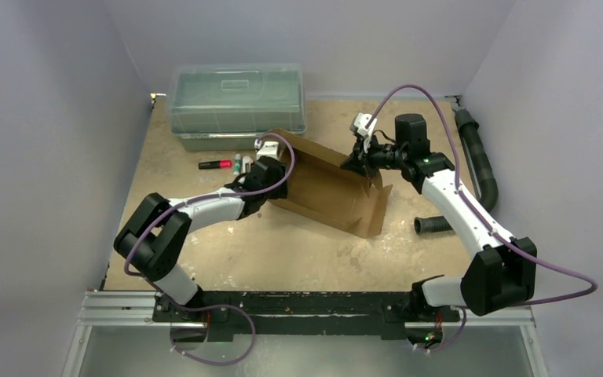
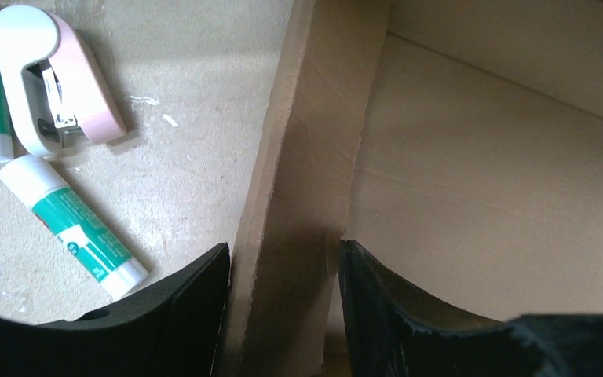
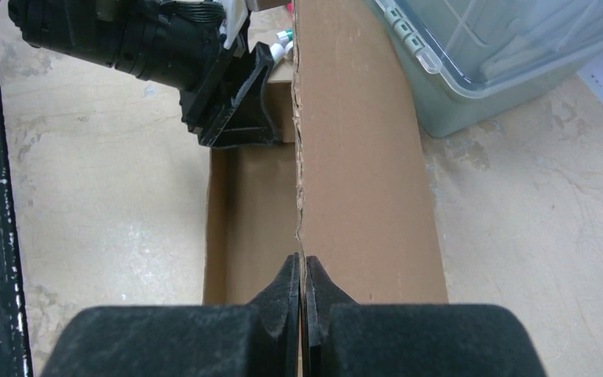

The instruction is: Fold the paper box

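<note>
Most folds on your paper box (image 1: 326, 192) look left to do: your right gripper (image 3: 304, 265) pinches the top edge of its back panel, your left gripper (image 2: 283, 263) sits spread around the left flap.

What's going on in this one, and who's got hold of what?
Both arms are working on the paper box, which is only partly formed, with panels raised. The right tool is shut on the top edge of one upright panel. The left tool straddles a panel at the opposite end, one finger on each side; the pictures don't show whether it is actually gripping. The fold isn't finished.
</note>
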Motion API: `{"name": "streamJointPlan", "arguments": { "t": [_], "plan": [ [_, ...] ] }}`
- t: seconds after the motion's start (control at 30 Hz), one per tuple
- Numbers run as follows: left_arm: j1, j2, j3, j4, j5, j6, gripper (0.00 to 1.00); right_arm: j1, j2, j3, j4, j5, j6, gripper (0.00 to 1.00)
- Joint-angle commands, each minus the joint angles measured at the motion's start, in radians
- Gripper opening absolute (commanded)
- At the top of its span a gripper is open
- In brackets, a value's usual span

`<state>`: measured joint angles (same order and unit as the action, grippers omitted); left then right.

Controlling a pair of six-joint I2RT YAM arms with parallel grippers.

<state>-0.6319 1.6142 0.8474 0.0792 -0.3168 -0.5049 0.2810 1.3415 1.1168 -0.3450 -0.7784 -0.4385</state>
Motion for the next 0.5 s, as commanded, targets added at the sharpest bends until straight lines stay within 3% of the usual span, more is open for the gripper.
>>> {"name": "streamJointPlan", "arguments": {
  "t": [0.0,0.27,0.47],
  "plan": [
    [0.02,0.022,0.07,0.019,0.036,-0.008,0.53,0.001,0.005,-0.008,-0.009,-0.032,-0.003,0.0],
    [0.035,0.031,0.119,-0.009,0.084,-0.031,0.63,0.001,0.013,-0.009,-0.02,-0.048,-0.016,0.0],
    [0.047,0.035,0.148,-0.01,0.117,-0.009,0.64,0.0,0.016,-0.006,-0.036,-0.071,-0.031,0.0]
  ]
}}
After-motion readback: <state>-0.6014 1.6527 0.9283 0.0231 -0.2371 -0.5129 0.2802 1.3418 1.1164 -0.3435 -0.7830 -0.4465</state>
